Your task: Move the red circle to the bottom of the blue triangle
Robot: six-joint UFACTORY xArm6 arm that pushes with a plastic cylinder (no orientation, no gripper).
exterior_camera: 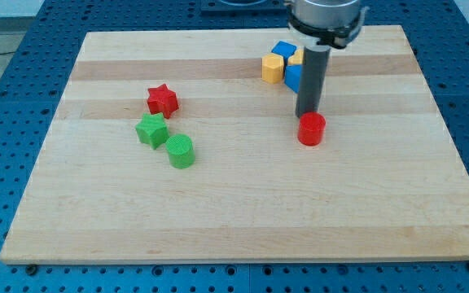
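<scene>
The red circle (311, 129) is a short red cylinder on the board right of centre. My tip (307, 114) stands just above it in the view, touching or almost touching its top edge. The blue triangle (294, 76) lies just above that, partly hidden behind the rod. It sits in a cluster with a blue cube (282, 51), a yellow block (273, 68) and a second yellow block (296, 57), which is mostly hidden by the rod.
A red star (162, 100), a green star (151, 129) and a green cylinder (181, 150) lie together left of centre. The wooden board (243, 212) rests on a blue perforated table (6, 98).
</scene>
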